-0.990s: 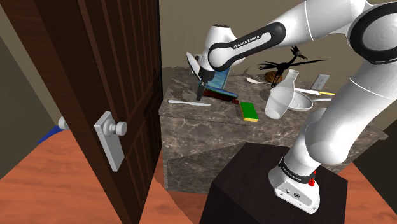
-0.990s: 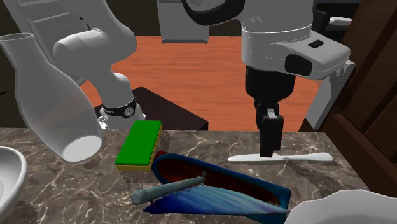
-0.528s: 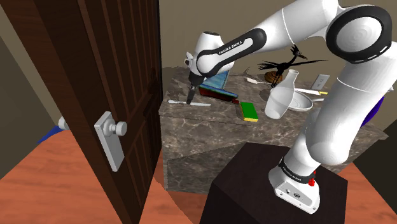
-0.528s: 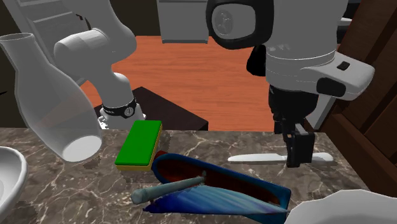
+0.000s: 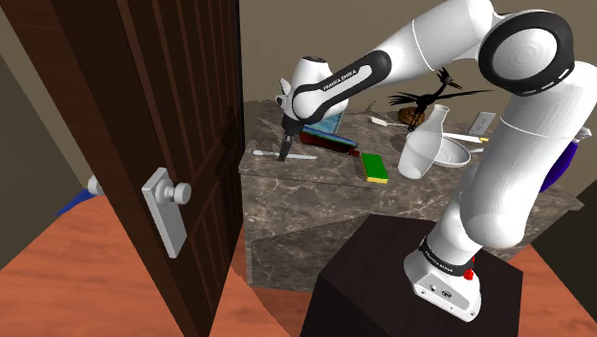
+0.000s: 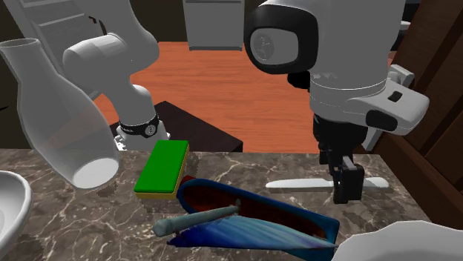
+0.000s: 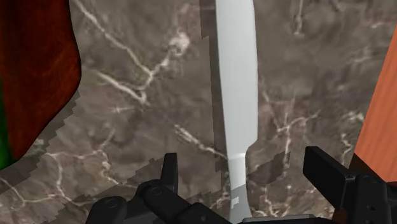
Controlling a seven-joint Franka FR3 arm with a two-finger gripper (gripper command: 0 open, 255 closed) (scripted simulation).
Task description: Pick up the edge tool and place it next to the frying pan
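The edge tool is a white knife (image 5: 287,155) lying flat on the dark marble counter (image 5: 316,191) near its door-side end. It also shows as the knife (image 6: 297,184) and, along the gripper, as the knife (image 7: 236,95). My black gripper (image 5: 284,150) hangs point-down over it, open. In the second exterior view the gripper (image 6: 347,190) is low at the knife's handle part. The wrist view has the gripper (image 7: 245,184) straddling the knife, its fingers (image 7: 169,170) apart and not touching it. A white pan-like dish (image 5: 452,155) with a long handle sits further along the counter.
A green sponge (image 5: 375,168) and a blue and red model boat with a grey mast lie near the knife. A pale tilted carafe (image 5: 424,144) stands by the dish. A dark open door (image 5: 153,144) is close to the counter's end. Orange floor (image 7: 382,95) lies beyond the counter edge.
The gripper has moved toward the shoulder view's left along the knife and come lower over it. It has stayed open; the knife has not moved.
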